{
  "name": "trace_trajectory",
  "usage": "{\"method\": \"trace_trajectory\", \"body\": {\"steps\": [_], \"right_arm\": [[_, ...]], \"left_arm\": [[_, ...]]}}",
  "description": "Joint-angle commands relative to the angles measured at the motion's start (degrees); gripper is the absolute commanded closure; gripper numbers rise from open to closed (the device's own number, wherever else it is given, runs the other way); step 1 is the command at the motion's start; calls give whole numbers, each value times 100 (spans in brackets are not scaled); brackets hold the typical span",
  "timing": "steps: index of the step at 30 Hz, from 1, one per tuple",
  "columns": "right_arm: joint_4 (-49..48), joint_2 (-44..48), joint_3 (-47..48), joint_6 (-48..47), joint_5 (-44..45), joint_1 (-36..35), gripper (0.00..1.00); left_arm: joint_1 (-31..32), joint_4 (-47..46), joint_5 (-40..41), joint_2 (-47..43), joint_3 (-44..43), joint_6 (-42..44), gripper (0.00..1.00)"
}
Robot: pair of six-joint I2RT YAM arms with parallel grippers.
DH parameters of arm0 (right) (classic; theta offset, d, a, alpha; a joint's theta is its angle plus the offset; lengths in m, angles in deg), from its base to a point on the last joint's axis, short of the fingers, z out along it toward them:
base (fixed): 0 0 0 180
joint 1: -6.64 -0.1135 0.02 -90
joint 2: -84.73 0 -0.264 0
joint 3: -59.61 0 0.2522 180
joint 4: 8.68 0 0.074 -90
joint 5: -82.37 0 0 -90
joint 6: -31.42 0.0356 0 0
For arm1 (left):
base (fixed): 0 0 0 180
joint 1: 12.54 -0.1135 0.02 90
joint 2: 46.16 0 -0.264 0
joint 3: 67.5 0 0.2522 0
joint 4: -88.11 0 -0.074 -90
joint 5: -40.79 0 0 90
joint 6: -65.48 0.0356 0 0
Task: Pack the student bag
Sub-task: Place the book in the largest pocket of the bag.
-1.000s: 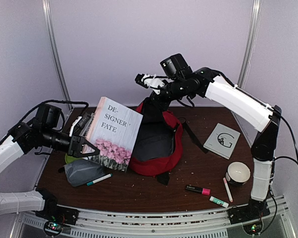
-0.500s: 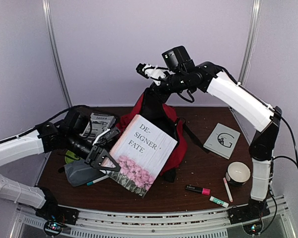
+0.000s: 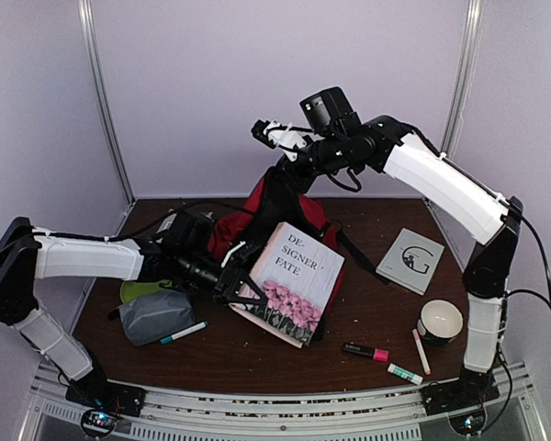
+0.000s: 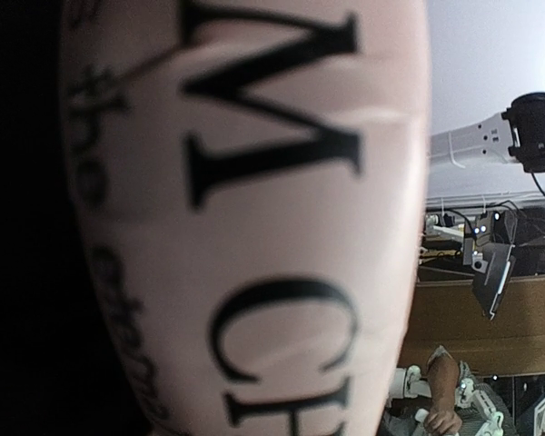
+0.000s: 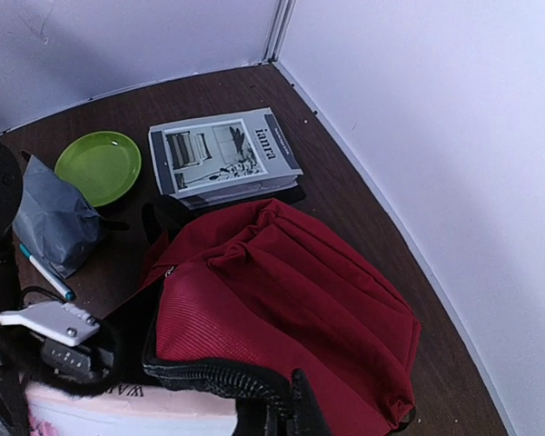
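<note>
**Book tipped at the bag's raised mouth**
The right fingers [image 5: 297, 407], pressed shut on the black zipper rim, hold the red bag [image 3: 224, 231] up so its mouth hangs open beneath them. The left fingers [image 3: 241, 283] pinch the book [image 3: 298, 276], which tilts just to their right against the bag. Its low corner nears the counter [image 3: 367, 312], so the likeliest free path is up and over the rim.

A dark brown wooden tabletop [image 3: 367, 312] stands between pale lilac walls [image 3: 193, 83]. Silver corner posts [image 3: 106, 101] rise at 11 and 1 o'clock. A slotted metal rail [image 3: 285, 409] runs along 6 o'clock. The light is soft and even.
</note>
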Motion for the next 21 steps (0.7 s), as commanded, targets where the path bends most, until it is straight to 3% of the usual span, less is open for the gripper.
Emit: {"method": "trace_trajectory", "body": {"steps": [1, 5, 12, 16, 21], "right_arm": [[-654, 749, -789, -3, -264, 24, 100], [-856, 1141, -1667, -106, -285, 26, 100], [-963, 1435, -2196, -109, -550, 9, 100], [-970, 1471, -2251, -150, -164, 31, 100], [-987, 1617, -2061, -151, 154, 38, 100]], "left_arm": [[-266, -2079, 268, 41, 491, -1379, 71], [-571, -3452, 73, 93, 987, -2394, 72], [-777, -3224, 186, 273, 1026, -2443, 74], [-847, -3943, 64, 230, 1254, -3053, 75], [-923, -2639, 248, -662, 1514, -2211, 74]]}}
